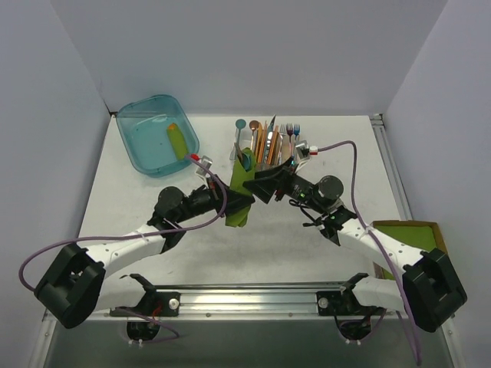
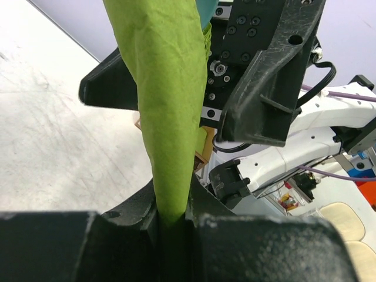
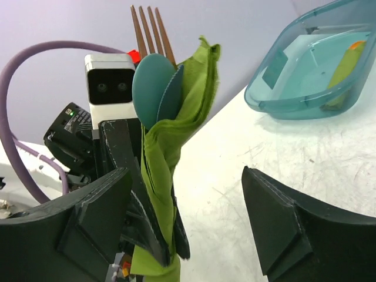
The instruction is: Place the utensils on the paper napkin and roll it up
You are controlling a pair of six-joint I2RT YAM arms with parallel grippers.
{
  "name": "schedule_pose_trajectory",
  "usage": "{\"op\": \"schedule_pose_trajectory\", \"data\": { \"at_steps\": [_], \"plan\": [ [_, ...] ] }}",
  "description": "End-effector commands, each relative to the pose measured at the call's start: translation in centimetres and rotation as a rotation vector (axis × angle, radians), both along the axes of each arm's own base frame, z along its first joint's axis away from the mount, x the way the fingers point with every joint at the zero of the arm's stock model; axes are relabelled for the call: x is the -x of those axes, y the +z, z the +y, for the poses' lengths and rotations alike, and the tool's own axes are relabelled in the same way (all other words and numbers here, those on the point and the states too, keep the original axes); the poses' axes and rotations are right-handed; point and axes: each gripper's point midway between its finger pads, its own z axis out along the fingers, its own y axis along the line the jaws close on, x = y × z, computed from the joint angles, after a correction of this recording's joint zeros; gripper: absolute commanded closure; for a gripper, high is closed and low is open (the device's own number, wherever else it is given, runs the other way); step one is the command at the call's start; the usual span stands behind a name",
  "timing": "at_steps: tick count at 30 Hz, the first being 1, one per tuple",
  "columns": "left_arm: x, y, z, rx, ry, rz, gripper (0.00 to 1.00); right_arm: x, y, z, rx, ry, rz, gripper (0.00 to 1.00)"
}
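Between the clenched fingers of the left gripper (image 2: 171, 222) the rolled napkin (image 2: 167, 88) is pinched at its lower end, and the roll stands up from them. Out of its far end the spoon (image 3: 150, 88) bowl and fork (image 3: 150, 29) tines are seen poking. The right gripper (image 3: 187, 176) is spread wide about the roll, which sits nearer one finger; whether it is touched cannot be told.

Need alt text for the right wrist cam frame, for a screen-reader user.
A rolled lime-green paper napkin stands upright, clamped by the left gripper, with a teal spoon and copper fork poking out of its top. The right gripper frames it, spread open. A teal bin sits on the white table behind.
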Motion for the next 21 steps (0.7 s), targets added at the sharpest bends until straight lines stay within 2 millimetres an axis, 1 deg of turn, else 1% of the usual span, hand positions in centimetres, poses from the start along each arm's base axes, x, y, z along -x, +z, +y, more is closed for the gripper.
{"op": "schedule_pose_trajectory", "data": {
  "at_steps": [1,2,3,4,6,7,8,9,10,11,12,13,14,15,16,17,18,20,21],
  "plan": [
    [-1.2,2.9,1.4,0.04,0.058,-0.072,0.98,-0.4,3.9,-0.9,-0.097,-0.013,-0.091,0.23],
    [-1.6,2.9,1.8,0.036,0.073,-0.069,0.98,-0.9,3.5,-1.6,-0.098,-0.035,-0.084,0.21],
    [-2.0,2.8,2.1,0.032,0.084,-0.067,0.98,-0.9,3.6,-2.0,-0.106,-0.041,-0.081,0.21],
    [-2.9,2.7,2.9,0.029,0.116,-0.065,0.98,-0.9,3.9,-2.5,-0.114,-0.053,-0.094,0.21],
    [-3.8,2.8,3.8,0.024,0.141,-0.065,0.97,-1.3,3.9,-3.3,-0.11,-0.075,-0.096,0.2],
    [-4.6,2.6,4.3,0.014,0.161,-0.053,0.98,-1.3,4.0,-3.6,-0.105,-0.08,-0.1,0.2],
    [-5.8,2.9,5.3,0.013,0.194,-0.061,0.98,-1.2,3.9,-3.7,-0.097,-0.079,-0.103,0.2],
    [-6.8,2.5,5.9,0.003,0.217,-0.04,0.98,-1.4,3.7,-3.9,-0.081,-0.088,-0.094,0.2],
    [-7.4,3.0,6.5,0.008,0.226,-0.047,0.97,-1.3,3.8,-4.1,-0.07,-0.093,-0.112,0.2],
    [-8.8,3.1,7.9,0.008,0.266,-0.045,0.98,-1.3,3.8,-4.1,-0.059,-0.096,-0.114,0.2],
    [-9.9,3.0,8.5,0.011,0.283,-0.029,0.98,-1.4,3.6,-4.2,-0.041,-0.102,-0.106,0.2],
    [-10.6,3.0,9.1,0.01,0.294,-0.022,0.98,-1.3,3.7,-4.4,-0.033,-0.108,-0.122,0.2],
    [-12.2,3.7,10.9,0.015,0.345,-0.035,0.98,-1.3,3.8,-4.4,-0.027,-0.11,-0.125,0.2],
    [-13.3,3.3,11.6,0.014,0.362,-0.012,0.97,-1.4,3.3,-4.4,-0.008,-0.113,-0.11,0.2],
    [-14.1,3.3,12.6,0.011,0.383,-0.004,0.98,-1.5,3.5,-4.5,0.002,-0.117,-0.121,0.2],
    [-15.6,4.2,14.1,0.015,0.427,-0.011,0.98,-1.6,3.2,-4.5,0.014,-0.121,-0.118,0.2],
    [-16.9,3.1,15.0,0.001,0.453,0.027,0.98,-1.8,2.8,-4.6,0.029,-0.132,-0.101,0.2],
    [-18.9,2.6,16.4,-0.012,0.497,0.044,0.98,-2.0,2.3,-4.5,0.05,-0.134,-0.089,0.21],
    [-20.7,1.9,17.8,-0.017,0.534,0.072,0.98,-2.2,2.1,-4.6,0.055,-0.14,-0.084,0.21]
  ]
}}
